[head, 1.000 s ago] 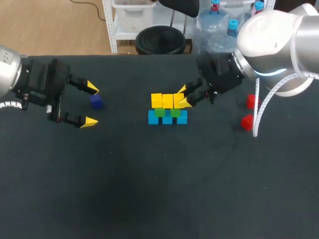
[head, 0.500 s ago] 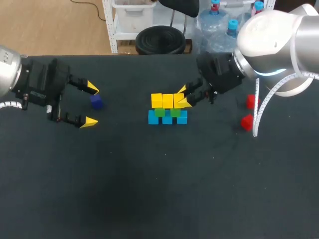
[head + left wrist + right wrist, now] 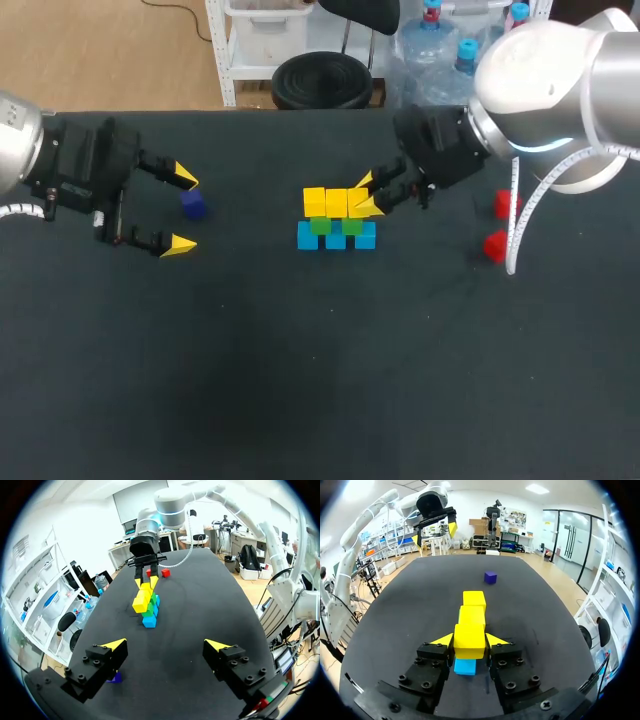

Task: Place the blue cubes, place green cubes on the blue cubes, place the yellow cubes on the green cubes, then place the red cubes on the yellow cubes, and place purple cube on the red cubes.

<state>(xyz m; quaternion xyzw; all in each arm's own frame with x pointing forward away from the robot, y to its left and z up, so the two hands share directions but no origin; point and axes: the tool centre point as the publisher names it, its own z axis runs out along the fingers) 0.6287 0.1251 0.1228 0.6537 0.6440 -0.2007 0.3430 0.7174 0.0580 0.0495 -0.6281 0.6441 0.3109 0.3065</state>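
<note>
No legible text or numbers

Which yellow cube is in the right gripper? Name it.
The yellow cube at the row's right-arm end: the right gripper is shut on it; the others stand free.

Bright, even overhead lighting casts soft shadows.

The black surface (image 3: 300, 380) carries a row of three blue cubes (image 3: 335, 238) near its middle, side by side with small gaps between them. A purple cube (image 3: 193, 205) lies alone well off to the left. Two red cubes (image 3: 495, 245) sit toward the right edge, near each other but apart.
</note>
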